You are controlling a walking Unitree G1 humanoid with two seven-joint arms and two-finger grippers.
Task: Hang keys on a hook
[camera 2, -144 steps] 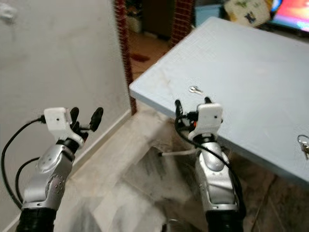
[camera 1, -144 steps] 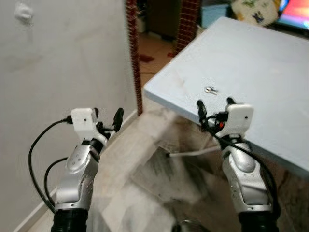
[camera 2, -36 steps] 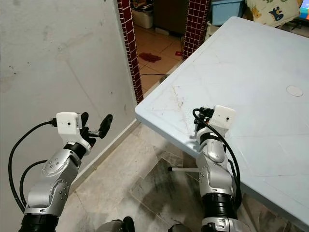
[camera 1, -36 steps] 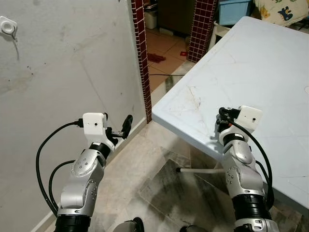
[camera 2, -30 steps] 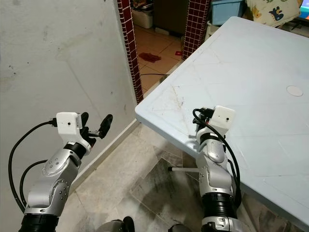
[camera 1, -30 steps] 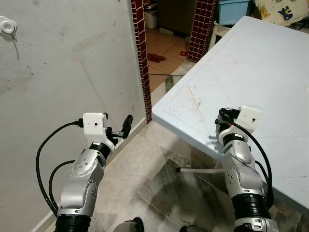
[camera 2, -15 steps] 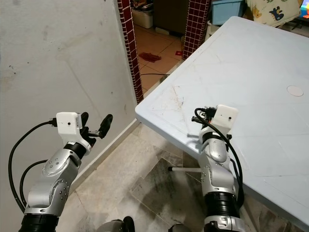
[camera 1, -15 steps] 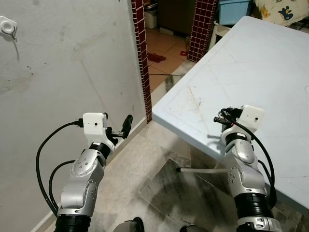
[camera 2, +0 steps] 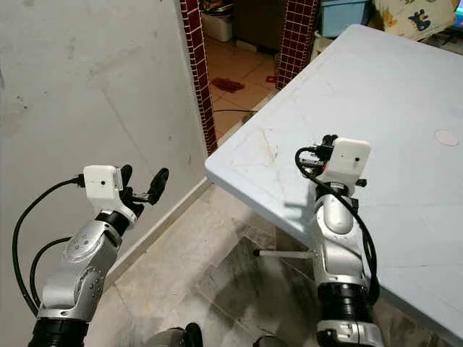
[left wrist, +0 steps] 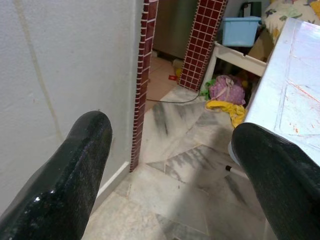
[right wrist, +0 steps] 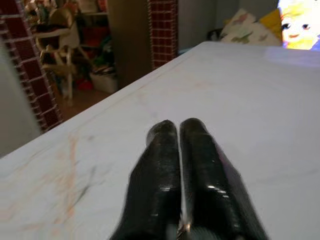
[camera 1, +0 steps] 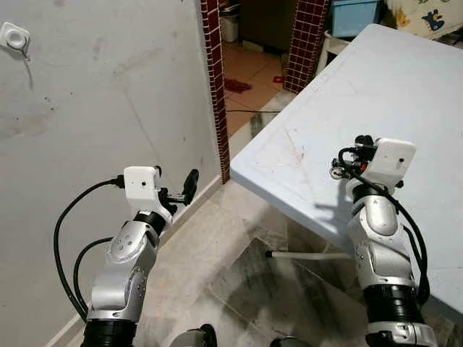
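Over the near edge of the pale blue counter (camera 1: pixel 405 87), the right tool (camera 1: pixel 338 168) was held up in the air, clear of the top. Its two black fingers (right wrist: pixel 162 150) were nearly pressed together, just a thin gap in the wrist view. Down near their base you could see a small silvery ring, which looked like the keys (camera 1: pixel 335 173) pinched in there. It was pretty tiny though, so I couldn't make out how many keys were on it.

Off to that tool's left, across a strip of marble floor (camera 1: pixel 239 267), the left tool (camera 1: pixel 175 184) sat lower down, close to the grey wall (camera 1: pixel 108 94). Its fingers were spread wide with nothing between them. Looking along them you got the floor, a red-tiled pillar (left wrist: pixel 145 60) and the counter's corner.

The hook (camera 1: pixel 14 35) was a little white thing stuck on the wall, way up and to the left of the left tool. It was well apart from both tools and far from the keys.

Ahead of both tools was a doorway between the red-tiled pillars, with a blue bin (camera 1: pixel 354 18) to the right of it. Some purple and yellow stuff (left wrist: pixel 226 97) lay on the floor under the counter's far side.
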